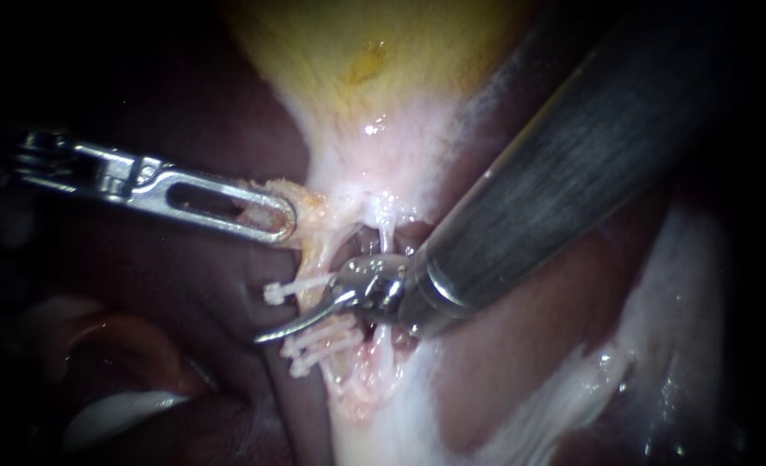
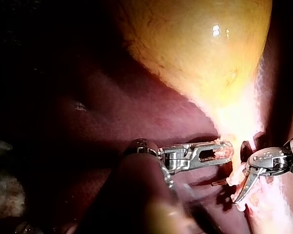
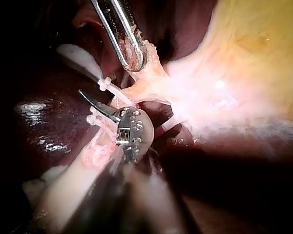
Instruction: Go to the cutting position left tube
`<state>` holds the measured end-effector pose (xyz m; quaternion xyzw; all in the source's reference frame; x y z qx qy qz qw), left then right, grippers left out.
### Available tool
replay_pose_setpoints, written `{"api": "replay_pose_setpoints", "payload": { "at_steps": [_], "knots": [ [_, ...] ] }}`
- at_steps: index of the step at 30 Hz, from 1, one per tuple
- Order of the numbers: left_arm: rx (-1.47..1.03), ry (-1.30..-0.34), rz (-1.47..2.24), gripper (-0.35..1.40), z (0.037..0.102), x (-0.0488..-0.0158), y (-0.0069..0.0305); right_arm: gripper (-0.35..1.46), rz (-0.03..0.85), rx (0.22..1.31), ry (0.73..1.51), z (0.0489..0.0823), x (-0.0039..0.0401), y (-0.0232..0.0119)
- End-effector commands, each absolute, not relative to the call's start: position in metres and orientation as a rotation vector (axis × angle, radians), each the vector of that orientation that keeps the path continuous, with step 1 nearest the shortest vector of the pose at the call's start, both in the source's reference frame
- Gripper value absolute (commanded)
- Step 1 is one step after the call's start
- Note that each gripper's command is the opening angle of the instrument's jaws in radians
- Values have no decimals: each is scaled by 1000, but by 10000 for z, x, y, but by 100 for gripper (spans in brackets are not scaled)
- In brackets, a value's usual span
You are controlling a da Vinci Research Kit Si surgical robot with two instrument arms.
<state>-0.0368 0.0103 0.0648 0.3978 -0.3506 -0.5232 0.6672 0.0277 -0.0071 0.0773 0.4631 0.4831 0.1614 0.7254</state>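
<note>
Below the gallbladder, where its neck is narrowing against the dark liver, the left tube is running downward as a pale tan strand. It is carrying an upper clip, white and lying crosswise, and a cluster of lower clips a little farther down.

My right instrument is coming in from the upper right on a thick shaft. It is laying a thin curved blade across the front of the tube, in the gap between the upper clip and the lower clips, with the tip pointing past the tube toward the liver. Only this one blade is showing in any view, so I cannot tell whether a second is lying against it or spreading behind the tube.

My left instrument is reaching in from the left. Its slotted jaws are closing together on a flap of tissue at the top of the tube, just under the gallbladder's neck, and tissue is showing through the slot. These jaws are sitting above the upper clip, apart from the blade.
</note>
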Motion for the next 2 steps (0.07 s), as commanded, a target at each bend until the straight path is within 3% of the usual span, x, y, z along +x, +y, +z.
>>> {"api": "replay_pose_setpoints", "payload": {
  "at_steps": [1, 2],
  "knots": [
    [897, -791, -1181, -35, 648, -368, 103, 110, 355, 1022, 1066, 773, 277, -70],
    [897, -791, -1181, -35, 649, -368, 103, 110, 355, 1022, 1066, 772, 276, -71]
  ]
}}
